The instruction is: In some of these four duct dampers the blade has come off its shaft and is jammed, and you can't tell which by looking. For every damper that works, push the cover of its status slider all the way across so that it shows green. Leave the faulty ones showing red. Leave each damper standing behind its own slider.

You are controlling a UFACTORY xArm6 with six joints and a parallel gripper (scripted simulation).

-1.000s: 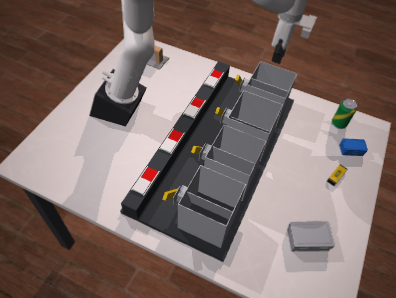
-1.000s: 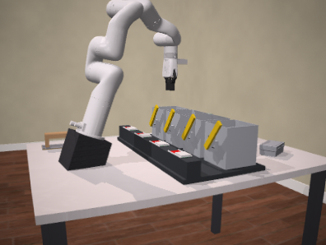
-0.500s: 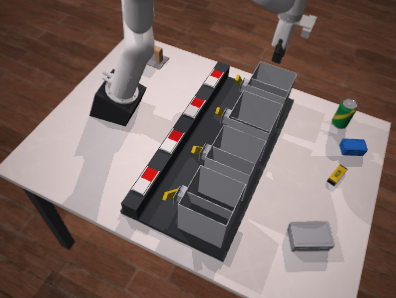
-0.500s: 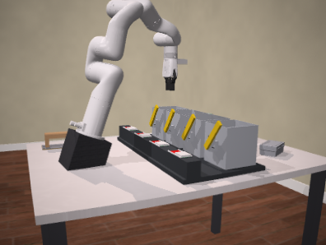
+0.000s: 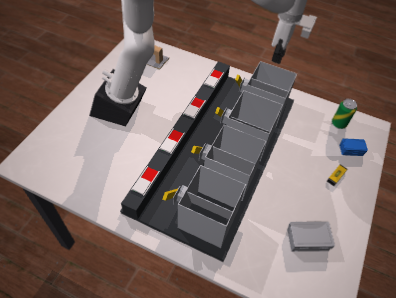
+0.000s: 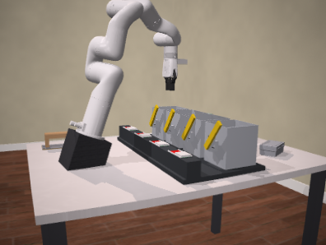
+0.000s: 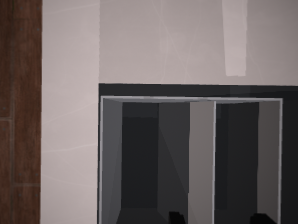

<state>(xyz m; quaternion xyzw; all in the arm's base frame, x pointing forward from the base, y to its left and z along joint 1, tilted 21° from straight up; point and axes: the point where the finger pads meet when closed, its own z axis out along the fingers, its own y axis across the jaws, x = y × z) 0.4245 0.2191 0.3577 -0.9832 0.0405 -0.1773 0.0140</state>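
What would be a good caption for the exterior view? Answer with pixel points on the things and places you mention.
White robot arm holds its black-fingered gripper (image 5: 278,54) (image 6: 169,87) above four grey open-topped boxes with yellow levers, behind sliders showing red.

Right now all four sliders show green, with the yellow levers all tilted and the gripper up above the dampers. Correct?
Not quite: the sliders show red, all four, as the top view shows. The rest stands.
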